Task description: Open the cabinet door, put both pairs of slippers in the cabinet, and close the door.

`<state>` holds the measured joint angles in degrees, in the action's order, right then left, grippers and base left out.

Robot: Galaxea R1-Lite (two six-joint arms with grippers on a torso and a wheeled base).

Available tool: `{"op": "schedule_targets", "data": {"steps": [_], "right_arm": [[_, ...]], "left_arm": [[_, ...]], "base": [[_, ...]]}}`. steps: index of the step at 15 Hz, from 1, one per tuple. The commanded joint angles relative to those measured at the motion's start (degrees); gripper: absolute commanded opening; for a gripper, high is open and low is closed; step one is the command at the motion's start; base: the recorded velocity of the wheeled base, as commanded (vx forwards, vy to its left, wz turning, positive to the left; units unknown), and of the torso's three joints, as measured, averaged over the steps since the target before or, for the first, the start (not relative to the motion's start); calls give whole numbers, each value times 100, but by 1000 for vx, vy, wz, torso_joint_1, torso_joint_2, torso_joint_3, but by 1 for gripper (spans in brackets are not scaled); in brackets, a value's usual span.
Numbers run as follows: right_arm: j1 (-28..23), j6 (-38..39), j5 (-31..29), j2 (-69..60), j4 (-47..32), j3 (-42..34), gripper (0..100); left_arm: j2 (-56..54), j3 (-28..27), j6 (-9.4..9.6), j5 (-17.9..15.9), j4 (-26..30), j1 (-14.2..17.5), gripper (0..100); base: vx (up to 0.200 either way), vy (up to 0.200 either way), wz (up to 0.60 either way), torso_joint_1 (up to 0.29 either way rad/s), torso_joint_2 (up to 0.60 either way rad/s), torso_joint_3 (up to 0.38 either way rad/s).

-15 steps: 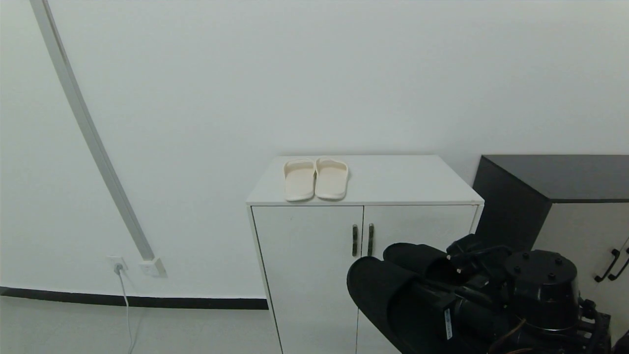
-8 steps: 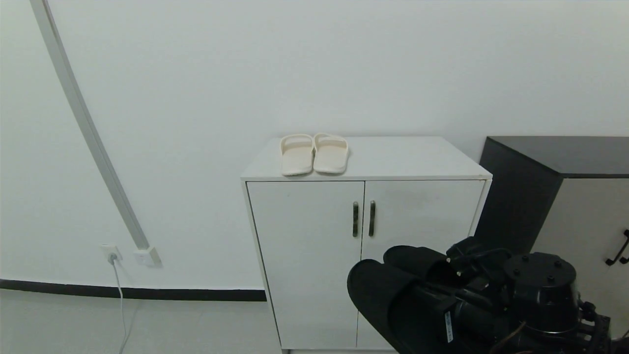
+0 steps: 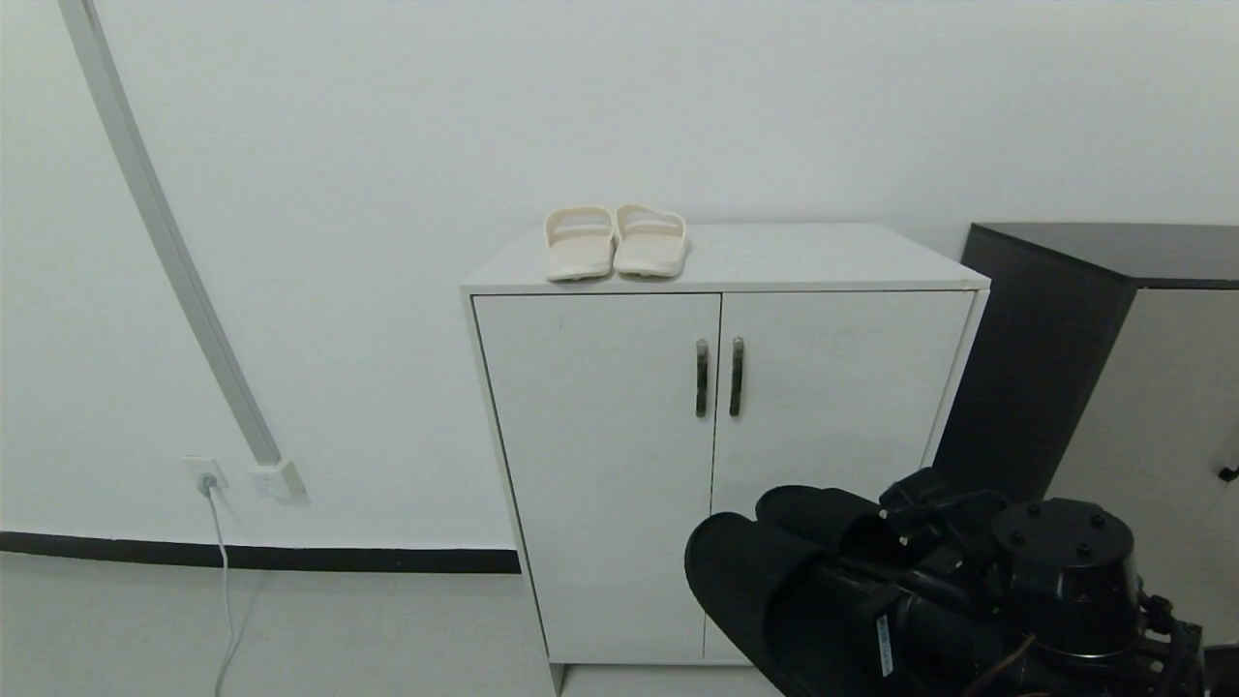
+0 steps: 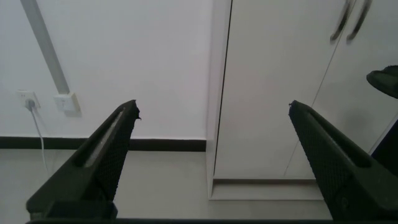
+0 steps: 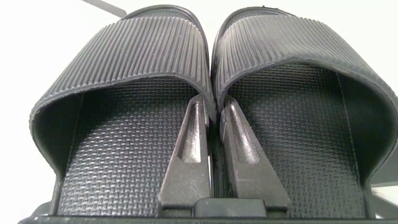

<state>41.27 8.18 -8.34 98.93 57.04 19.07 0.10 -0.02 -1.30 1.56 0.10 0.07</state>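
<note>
Doors (image 3: 600,465): both shut on the cabinet (image 3: 803,257), handles (image 3: 701,378) untouched; opening comes first.
Black slippers (image 3: 765,571): clamped in the right gripper (image 5: 214,109), low before the right door.
Cream slippers (image 3: 617,242): on the cabinet top, front-left.
Left gripper (image 4: 212,111): spread wide, empty, facing the left door.
Room: open floor (image 3: 290,629) to the left; dark cabinet (image 3: 1026,368) crowds the right.

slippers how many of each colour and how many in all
cream slippers: 2
black slippers: 2
total: 4
</note>
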Motion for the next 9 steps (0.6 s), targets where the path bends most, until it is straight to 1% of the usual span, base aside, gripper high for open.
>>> {"op": "schedule_targets", "data": {"steps": [1, 4, 6, 9], "right_arm": [[4, -1, -1, 13, 0, -17, 0], [4, -1, -1, 4, 0, -43, 0], [4, -9, -10, -5, 0, -61, 0], [4, -124, -10, -23, 9, -122, 0]], "left_arm": [[-1, -6, -1, -7, -1, 1, 100], [-1, -6, -1, -7, 8, 1, 100], [-1, -6, -1, -7, -1, 1, 100], [-1, -6, -1, -7, -1, 1, 100]], "base": [[0, 0, 0, -110, 461, 339], [0, 0, 0, -100, 461, 357], [0, 0, 0, -34, 408, 327], [0, 0, 0, 1, 24, -2]]}}
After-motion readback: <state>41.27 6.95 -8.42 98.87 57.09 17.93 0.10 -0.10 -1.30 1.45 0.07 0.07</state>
